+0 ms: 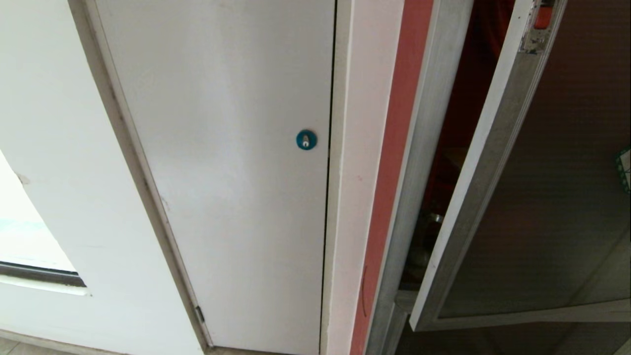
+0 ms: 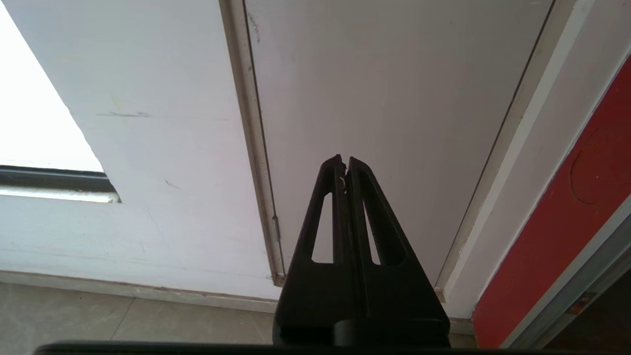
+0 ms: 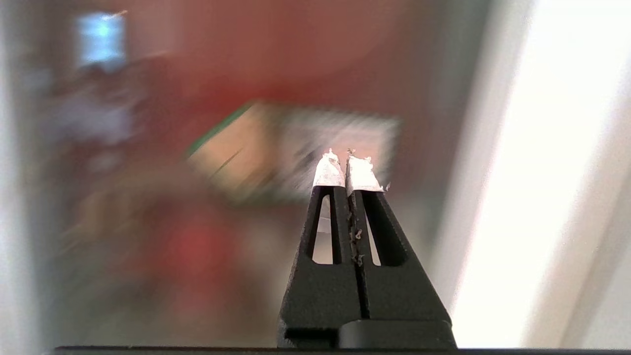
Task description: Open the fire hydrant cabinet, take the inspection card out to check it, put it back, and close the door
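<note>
1. The cabinet (image 1: 434, 148) is sitting on the right of the head view, showing a dark red inside between its grey frame pieces.
2. Its door (image 1: 552, 187) is hanging ajar, swung out toward the camera, with the brown glass facing us and the little red latch tab (image 1: 543, 17) up at the top edge.
3. A sliver of the green-edged sticker (image 1: 625, 170) is peeking in at the right border (most of it is cut off).
4. Left of the cabinet, the white door (image 1: 227, 172) is staying flush in its frame, blue lock (image 1: 306, 140) near its right edge.
5. The left gripper (image 2: 345, 160) is pointing at the bottom of that white door, fingers pressed together, nothing in them.
6. The right gripper (image 3: 348, 155) is facing the sticker through a heavy smear, its white-taped tips together and empty.
7. No card showing anywhere, so I can't say where it is.
</note>
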You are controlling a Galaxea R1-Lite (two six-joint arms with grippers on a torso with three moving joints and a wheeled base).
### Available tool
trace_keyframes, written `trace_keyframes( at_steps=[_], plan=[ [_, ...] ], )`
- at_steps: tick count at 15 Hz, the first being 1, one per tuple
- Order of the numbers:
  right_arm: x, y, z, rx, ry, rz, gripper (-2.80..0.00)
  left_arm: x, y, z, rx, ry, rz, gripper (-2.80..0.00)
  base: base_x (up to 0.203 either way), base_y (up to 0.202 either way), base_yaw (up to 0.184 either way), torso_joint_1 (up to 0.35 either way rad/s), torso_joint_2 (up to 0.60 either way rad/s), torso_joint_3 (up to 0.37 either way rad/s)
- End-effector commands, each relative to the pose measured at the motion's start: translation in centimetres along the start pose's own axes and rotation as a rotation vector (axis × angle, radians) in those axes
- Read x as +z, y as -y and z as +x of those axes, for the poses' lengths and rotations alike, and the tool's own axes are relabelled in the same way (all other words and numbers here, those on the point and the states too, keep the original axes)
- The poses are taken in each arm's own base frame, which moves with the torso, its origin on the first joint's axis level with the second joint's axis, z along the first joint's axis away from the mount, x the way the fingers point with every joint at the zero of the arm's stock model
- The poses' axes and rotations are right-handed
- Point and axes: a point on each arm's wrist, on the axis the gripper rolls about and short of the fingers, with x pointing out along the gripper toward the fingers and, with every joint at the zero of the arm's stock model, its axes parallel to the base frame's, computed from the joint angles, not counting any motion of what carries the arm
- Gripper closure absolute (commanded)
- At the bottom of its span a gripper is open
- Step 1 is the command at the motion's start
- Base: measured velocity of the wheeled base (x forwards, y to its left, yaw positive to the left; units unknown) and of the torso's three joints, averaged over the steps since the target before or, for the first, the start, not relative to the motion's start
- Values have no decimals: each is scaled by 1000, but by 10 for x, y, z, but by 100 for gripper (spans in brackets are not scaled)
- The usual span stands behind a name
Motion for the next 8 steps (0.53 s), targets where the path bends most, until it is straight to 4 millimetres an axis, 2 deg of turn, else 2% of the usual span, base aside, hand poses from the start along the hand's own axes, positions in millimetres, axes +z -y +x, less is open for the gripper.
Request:
trace_keyframes(
  at_steps=[1,4,8],
  plan=[
    [-25,-3,-17,78,19,13,0,0,0,0,0,0,0,0,0,0,0,0,0,0],
    [-79,-19,-19,228,-81,45,0,0,0,0,0,0,0,0,0,0,0,0,0,0],
    [-134,-37,-13,319,-209,157,0,0,0,0,0,-2,0,0,0,0,0,0,0,0]
  ],
)
